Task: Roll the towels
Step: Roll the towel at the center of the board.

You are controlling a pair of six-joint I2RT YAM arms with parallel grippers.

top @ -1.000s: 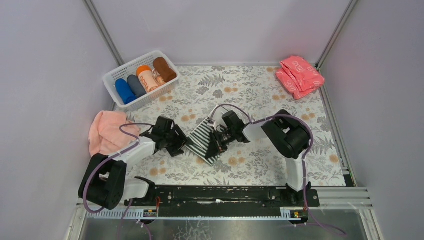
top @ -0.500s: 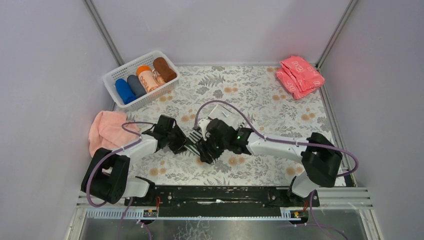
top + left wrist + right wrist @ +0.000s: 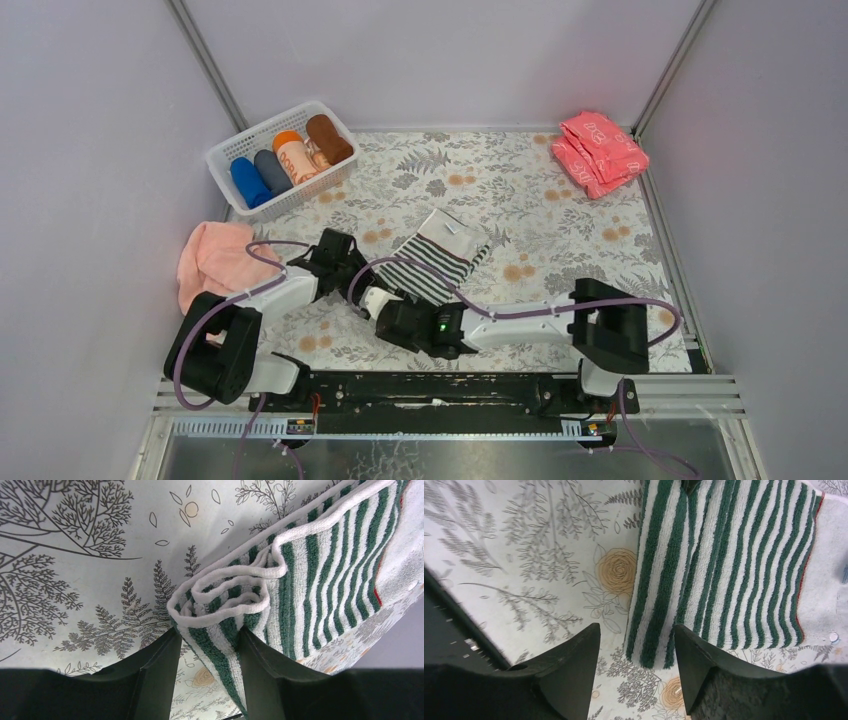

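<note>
The left gripper [image 3: 209,632] is pinching the striped towel [image 3: 320,570] by its rolled end; the right gripper [image 3: 636,630] is hovering spread wide, empty.

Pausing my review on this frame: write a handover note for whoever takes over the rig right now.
Left gripper: shut on the striped towel, pinching a small curl at one end.
Right gripper: open, holding nothing, low by the towel's near edge.
Pale pink towel: loose by the left wall, unrolled.
Basket: four rolled towels inside.
Done: only the first turns of the striped roll.
Left: finish that roll, then the pink towel.
</note>
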